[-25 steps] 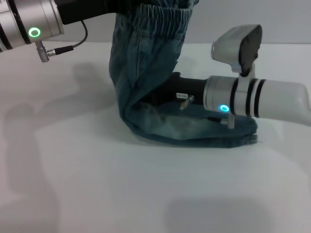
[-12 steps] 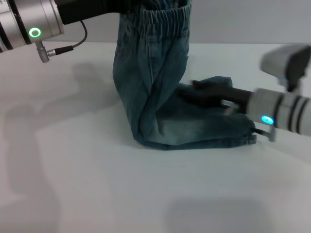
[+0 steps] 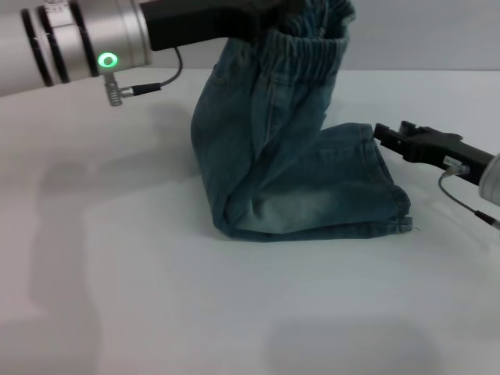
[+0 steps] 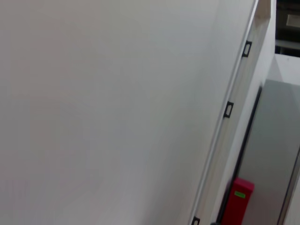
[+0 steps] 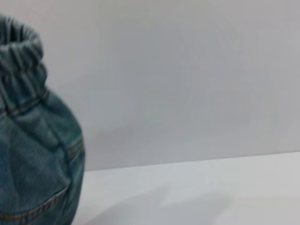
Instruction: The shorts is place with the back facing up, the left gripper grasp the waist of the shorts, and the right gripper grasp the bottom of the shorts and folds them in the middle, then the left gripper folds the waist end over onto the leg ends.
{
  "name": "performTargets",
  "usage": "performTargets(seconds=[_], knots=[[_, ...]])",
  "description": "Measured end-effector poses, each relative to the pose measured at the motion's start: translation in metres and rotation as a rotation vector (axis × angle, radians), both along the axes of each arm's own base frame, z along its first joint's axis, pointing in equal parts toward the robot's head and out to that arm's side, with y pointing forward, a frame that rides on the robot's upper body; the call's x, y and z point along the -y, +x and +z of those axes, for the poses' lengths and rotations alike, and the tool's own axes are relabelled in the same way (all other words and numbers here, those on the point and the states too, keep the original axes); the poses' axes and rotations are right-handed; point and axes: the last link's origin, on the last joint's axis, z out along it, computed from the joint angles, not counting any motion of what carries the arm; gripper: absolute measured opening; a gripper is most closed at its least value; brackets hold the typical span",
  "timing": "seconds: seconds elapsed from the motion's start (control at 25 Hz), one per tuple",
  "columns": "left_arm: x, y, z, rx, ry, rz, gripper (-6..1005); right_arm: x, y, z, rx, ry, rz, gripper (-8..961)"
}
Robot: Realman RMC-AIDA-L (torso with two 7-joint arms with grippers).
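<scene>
Blue denim shorts [image 3: 273, 156]: elastic waist [image 3: 308, 51] lifted upright and bunched; leg ends [image 3: 375, 195] lie flat on the white tabletop [image 3: 234, 305], pointing right.

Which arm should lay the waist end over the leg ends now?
Left. The left gripper holds the shorts up by the waistband, above the leg ends on the table. The right gripper sits beside the shorts, off the fabric.

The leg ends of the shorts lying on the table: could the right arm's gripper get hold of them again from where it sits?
Probably yes. The right gripper sits just beside the leg ends of the shorts, nothing between them. The left gripper holds the waist up, away from that side.
</scene>
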Motion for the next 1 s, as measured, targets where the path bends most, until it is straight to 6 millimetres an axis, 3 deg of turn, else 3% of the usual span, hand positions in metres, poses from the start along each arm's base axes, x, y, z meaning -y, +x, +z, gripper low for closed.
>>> performTargets(seconds=[0.44,0.84,1.0], knots=[[0.004,0.021,-0.023,-0.041,-0.014,-0.067,134,0.007,0.019,0.012,-0.007,0.063,-0.066,574],[0.005,0.022,-0.022,0.024,0.014,-0.051,202,0.009,0.025,0.014,-0.007,0.078,-0.090,574],[0.006,0.014,-0.019,0.038,0.030,-0.033,335,0.008,0.025,0.016,-0.014,0.095,-0.092,574]])
